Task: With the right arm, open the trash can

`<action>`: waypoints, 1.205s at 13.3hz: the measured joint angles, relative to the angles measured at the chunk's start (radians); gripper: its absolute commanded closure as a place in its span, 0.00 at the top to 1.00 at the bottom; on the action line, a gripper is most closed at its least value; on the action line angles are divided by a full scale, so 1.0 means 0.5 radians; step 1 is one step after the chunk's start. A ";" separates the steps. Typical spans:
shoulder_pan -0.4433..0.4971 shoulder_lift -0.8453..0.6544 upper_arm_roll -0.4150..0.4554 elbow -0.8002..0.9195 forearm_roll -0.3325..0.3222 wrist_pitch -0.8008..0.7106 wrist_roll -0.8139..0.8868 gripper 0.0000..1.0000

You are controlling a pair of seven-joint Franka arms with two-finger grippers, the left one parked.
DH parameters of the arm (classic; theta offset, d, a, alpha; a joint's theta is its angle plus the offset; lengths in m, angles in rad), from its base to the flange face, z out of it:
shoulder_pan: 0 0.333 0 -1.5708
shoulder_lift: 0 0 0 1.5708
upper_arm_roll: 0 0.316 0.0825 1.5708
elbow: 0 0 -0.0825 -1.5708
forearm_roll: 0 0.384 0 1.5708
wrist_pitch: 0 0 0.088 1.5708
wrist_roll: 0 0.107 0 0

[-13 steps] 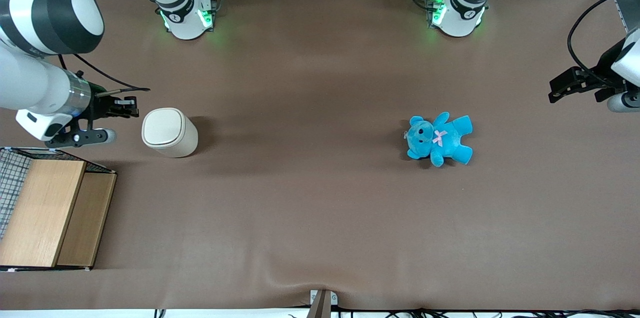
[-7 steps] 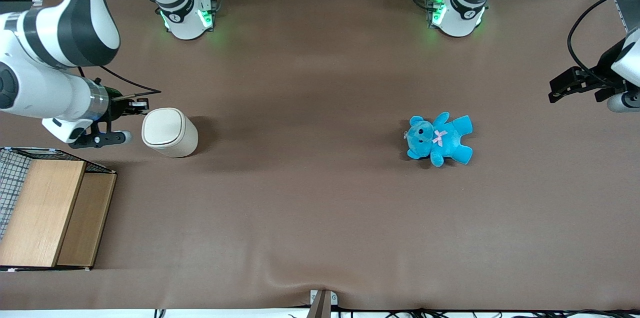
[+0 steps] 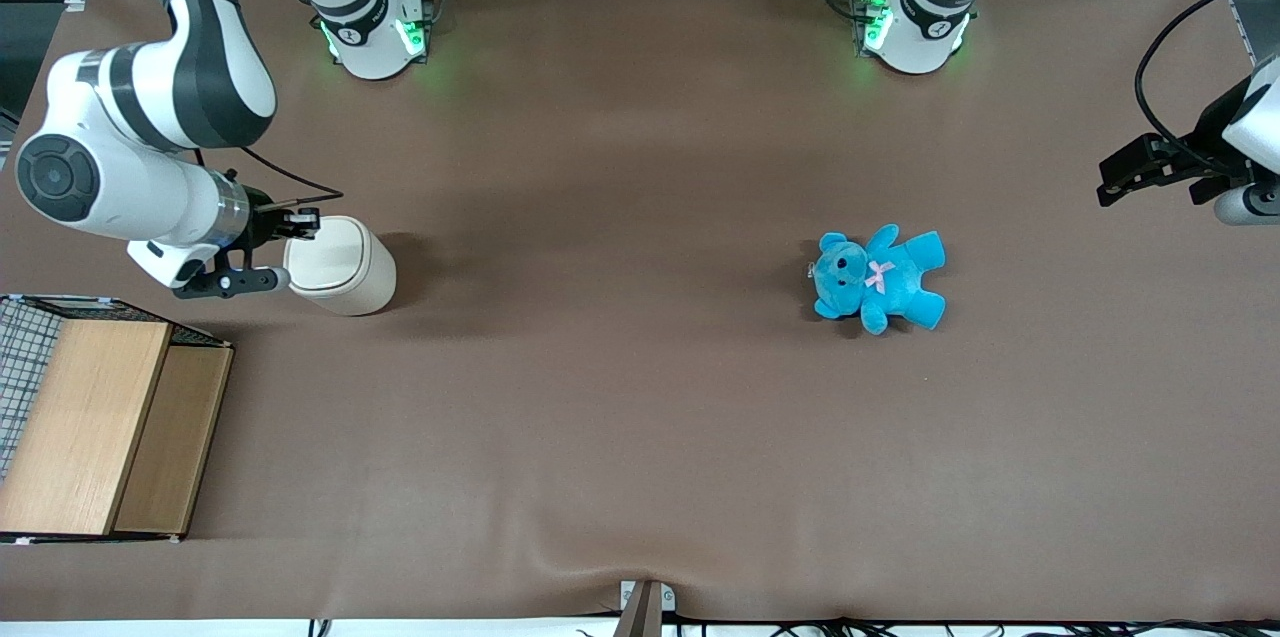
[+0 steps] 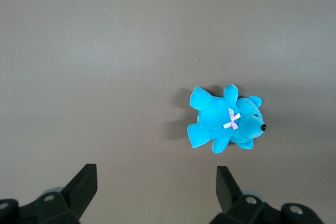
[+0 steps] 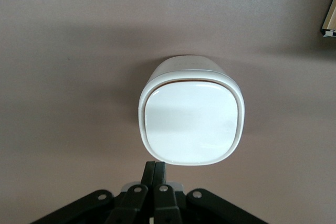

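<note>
The trash can [image 3: 340, 265] is a small cream-white bin standing upright on the brown table, its flat rounded-square lid [image 5: 191, 121] closed. The right arm [image 3: 130, 147] reaches in from the working arm's end of the table. Its black gripper [image 3: 308, 226] is at the lid's edge on the arm's side, still a little above the lid. In the right wrist view the gripper [image 5: 156, 165] has its two fingers pressed together with nothing between them, and their tips appear just at the lid's rim.
A wooden box [image 3: 100, 422] beside a wire basket [image 3: 20, 357] stands nearer the front camera than the trash can, at the working arm's end. A blue teddy bear [image 3: 878, 277] lies toward the parked arm's end; it also shows in the left wrist view [image 4: 226, 120].
The right arm has swung toward the trash can, bringing the gripper from a gap beside the bin up to the lid's edge. The trash can and teddy bear have not moved.
</note>
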 measured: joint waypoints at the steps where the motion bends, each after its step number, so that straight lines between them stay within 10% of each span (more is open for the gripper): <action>1: -0.007 -0.001 -0.005 -0.017 -0.002 0.031 0.000 0.00; 16: -0.197 0.002 -0.016 -0.274 -0.009 0.394 -0.292 0.00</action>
